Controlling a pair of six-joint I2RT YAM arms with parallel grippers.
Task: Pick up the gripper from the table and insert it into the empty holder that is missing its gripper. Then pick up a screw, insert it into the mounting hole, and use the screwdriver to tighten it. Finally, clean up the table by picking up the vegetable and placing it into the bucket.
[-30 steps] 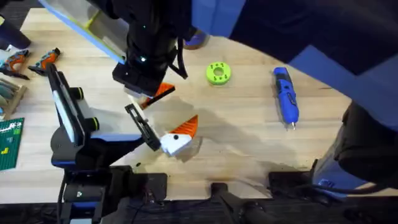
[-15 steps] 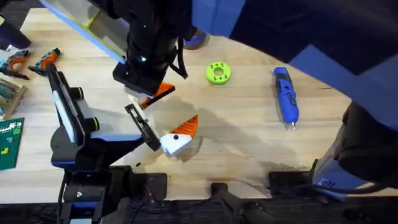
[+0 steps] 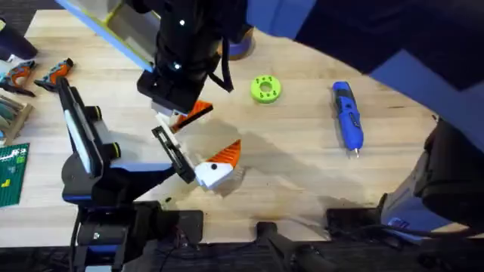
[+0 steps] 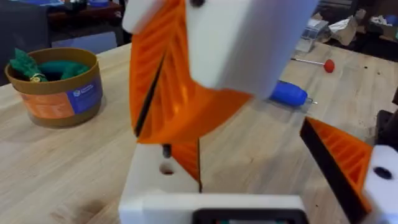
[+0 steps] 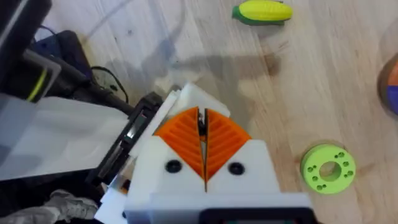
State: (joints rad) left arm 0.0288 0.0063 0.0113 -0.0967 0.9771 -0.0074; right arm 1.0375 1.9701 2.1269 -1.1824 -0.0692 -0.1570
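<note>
The screw (image 4: 185, 154) is pinched between the right fingers (image 4: 165, 68), which are pressed together on it. It is held upright, with its lower end just over the mounting hole of the holder (image 4: 155, 182). The holder is one block of the left fingers (image 4: 345, 158), which are spread wide, the two fitted wedges standing well apart.

The step in hand is judged to be the seating of the screw. It should be lined up with the mounting hole and lowered straight into it. The pinch should not be loosened until the screw is well in the hole, and the left arm is best kept steady as a brace. A tilted entry could jam the screw.

On the bench (image 3: 302, 174), the screwdriver (image 3: 348, 117) lies well off to the right, with a red-tipped rod (image 4: 314, 62) beyond it. A green disc (image 3: 265, 88) lies between the screwdriver and the arms. The vegetable (image 5: 261, 11) lies on the bare bench, not in the bucket (image 4: 56, 87), which already holds something green. The screw can be made out at the tips of the right fingers. Nothing is seen to block the insertion.
</note>
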